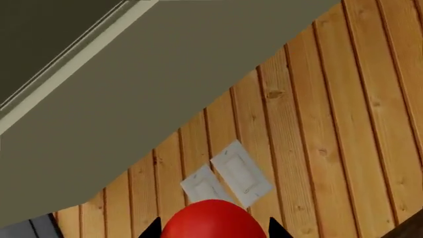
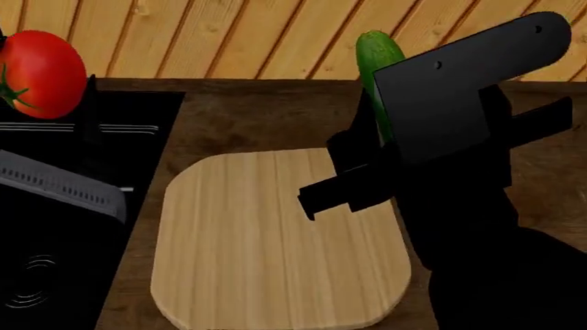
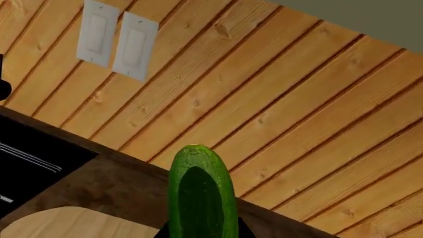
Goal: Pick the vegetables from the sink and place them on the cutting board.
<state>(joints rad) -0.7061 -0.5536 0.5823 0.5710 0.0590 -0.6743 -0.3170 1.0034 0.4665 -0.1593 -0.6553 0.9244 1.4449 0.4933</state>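
Note:
A glossy red tomato (image 2: 41,72) with a green stem hangs in the air above the black sink (image 2: 55,227), at the far left of the head view. In the left wrist view my left gripper (image 1: 215,233) is shut on the tomato (image 1: 213,220), with a black fingertip on each side. My right gripper (image 3: 201,234) is shut on the dark-green cucumber (image 3: 201,193) and holds it upright. In the head view the cucumber (image 2: 378,58) stands above the far right part of the pale cutting board (image 2: 266,240), half hidden by my black right arm (image 2: 449,117).
The board lies on a dark brown countertop (image 2: 266,113), right of the sink. A round drain (image 2: 27,289) shows in the basin. A wooden plank wall (image 2: 229,34) with two white switch plates (image 3: 116,42) stands behind. A grey cabinet (image 1: 132,99) hangs overhead.

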